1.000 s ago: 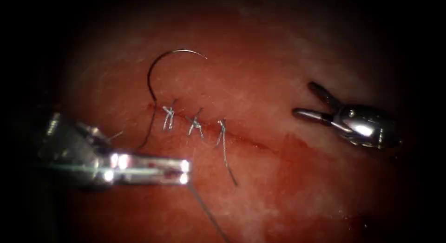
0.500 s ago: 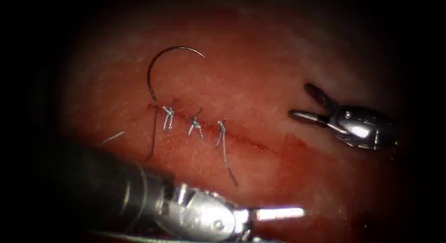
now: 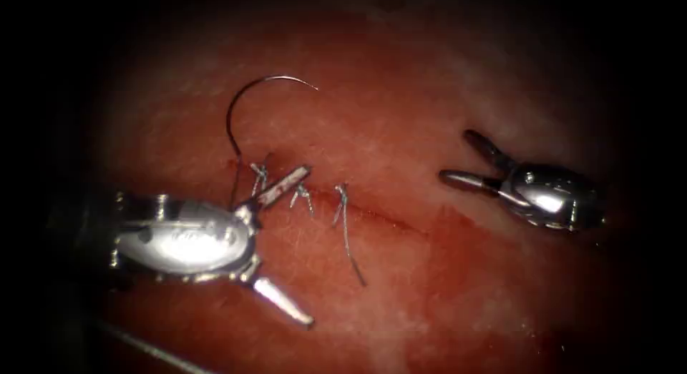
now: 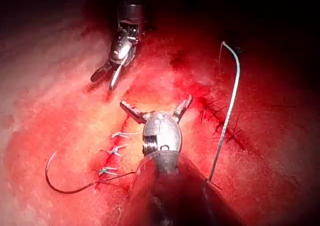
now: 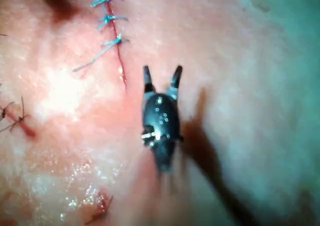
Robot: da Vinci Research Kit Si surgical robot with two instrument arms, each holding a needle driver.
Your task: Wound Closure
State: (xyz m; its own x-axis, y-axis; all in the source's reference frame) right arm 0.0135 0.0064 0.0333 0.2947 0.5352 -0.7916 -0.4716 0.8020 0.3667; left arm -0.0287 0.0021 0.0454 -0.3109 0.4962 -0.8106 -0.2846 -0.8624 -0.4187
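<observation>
Looking for writing first, we find only a faint engraved mark on the body of the left tool (image 3: 280,251), too small to read.

Left tool: lower left of the endoscope frame, jaws spread wide and holding nothing. One jaw lies over the stitched stretch of the cut (image 3: 372,213), its tip over the upper end of the second stitch (image 3: 300,195); the other points toward the lower middle of the frame. The left wrist view shows the same tool (image 4: 156,108) with jaws parted.

Right tool (image 3: 465,159): right of frame, well apart from the cut, jaws parted and holding nothing. The right wrist view agrees (image 5: 162,77).

Needle (image 3: 247,102): free of both tools, lying on the tissue (image 3: 444,288) in the upper left, its arc above the left end of the cut, point toward upper middle. We cannot tell whether its lower end sits in the tissue. Thread (image 3: 234,184) runs down from that end toward the left tool. A loose thread tail (image 3: 349,245) trails down from the third stitch.

Against half a second ago: the left tool stood along the bottom edge with jaws parted, one pointing right; now it is higher, at the stitches, and still spread. Needle unmoved. Right tool shifted slightly leftward.
</observation>
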